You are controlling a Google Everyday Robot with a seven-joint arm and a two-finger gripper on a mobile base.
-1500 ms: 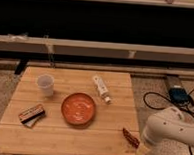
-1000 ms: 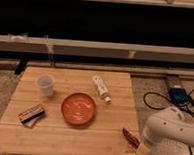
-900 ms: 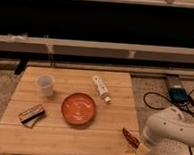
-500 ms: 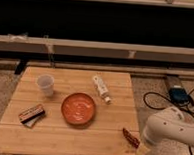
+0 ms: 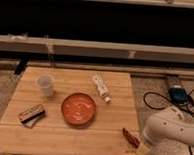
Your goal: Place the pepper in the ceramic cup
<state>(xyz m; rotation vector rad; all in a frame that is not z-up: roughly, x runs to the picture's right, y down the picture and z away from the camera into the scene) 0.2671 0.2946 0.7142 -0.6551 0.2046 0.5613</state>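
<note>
Wooden surface (image 5: pixel 61 139), orange bowl (image 5: pixel 79 109) in the middle. The red pepper (image 5: pixel 131 137) lies right of the bowl by the edge; the white cup (image 5: pixel 45 83) stands left of the bowl. The robot's hand (image 5: pixel 139 144) is beside the pepper, grip impossible to tell. A nudge could push the pepper off.

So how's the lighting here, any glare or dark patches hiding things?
Camera view: warm, even light on the table, no strong glare; ceramic cup, bowl and pepper cast only soft shadows. Camera view again: the band behind is near black, and the claw, by the pepper at the table's near edge, is dim under the arm.
</note>
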